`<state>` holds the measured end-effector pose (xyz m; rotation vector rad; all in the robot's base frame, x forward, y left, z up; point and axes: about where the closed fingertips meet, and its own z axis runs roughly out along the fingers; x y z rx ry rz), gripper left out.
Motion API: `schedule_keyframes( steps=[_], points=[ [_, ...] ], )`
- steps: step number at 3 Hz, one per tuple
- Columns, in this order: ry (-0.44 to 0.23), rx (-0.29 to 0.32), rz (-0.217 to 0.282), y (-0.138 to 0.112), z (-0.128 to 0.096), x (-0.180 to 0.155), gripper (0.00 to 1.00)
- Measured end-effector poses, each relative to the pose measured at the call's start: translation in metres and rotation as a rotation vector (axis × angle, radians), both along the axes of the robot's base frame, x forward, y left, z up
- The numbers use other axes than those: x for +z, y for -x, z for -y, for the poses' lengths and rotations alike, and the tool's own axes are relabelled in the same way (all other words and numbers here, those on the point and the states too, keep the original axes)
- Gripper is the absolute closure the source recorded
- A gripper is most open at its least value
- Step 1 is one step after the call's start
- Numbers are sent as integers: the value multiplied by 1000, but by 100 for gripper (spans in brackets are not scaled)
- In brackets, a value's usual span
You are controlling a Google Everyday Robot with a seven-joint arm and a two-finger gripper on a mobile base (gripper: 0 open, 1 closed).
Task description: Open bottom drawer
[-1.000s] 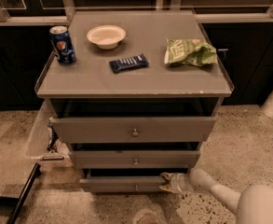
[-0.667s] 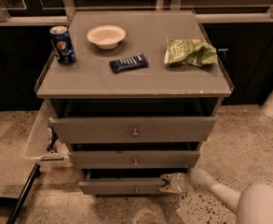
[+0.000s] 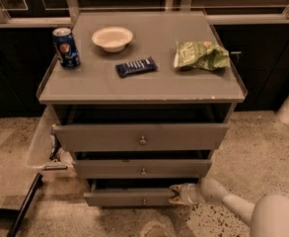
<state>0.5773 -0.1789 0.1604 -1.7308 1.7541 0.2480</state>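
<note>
Sitting by the bottom drawer [image 3: 129, 198], right end: tool [image 3: 177, 194], open or closed unclear; Pepsi can [image 3: 66, 47] above.

A soda can [image 3: 66, 47], white bowl [image 3: 112, 38], dark snack bar [image 3: 136, 66] and green chip bag [image 3: 200, 56] are carried on the grey cabinet top [image 3: 149, 88]. The gripper [image 3: 177, 195] is located at the right end of the bottom drawer [image 3: 129, 199].

Speckled floor [image 3: 262, 142], dark cabinets [image 3: 265, 68] behind, dim light

Tool [image 3: 176, 194] at bottom drawer [image 3: 129, 198] right end
</note>
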Motion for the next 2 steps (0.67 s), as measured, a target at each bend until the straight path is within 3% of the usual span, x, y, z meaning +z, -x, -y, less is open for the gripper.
schedule_keyframes(
  steps=[1,2],
  points=[
    [-16,0,-8,4,3,-3,53],
    [-33,2,-17,11,3,-2,72]
  ],
)
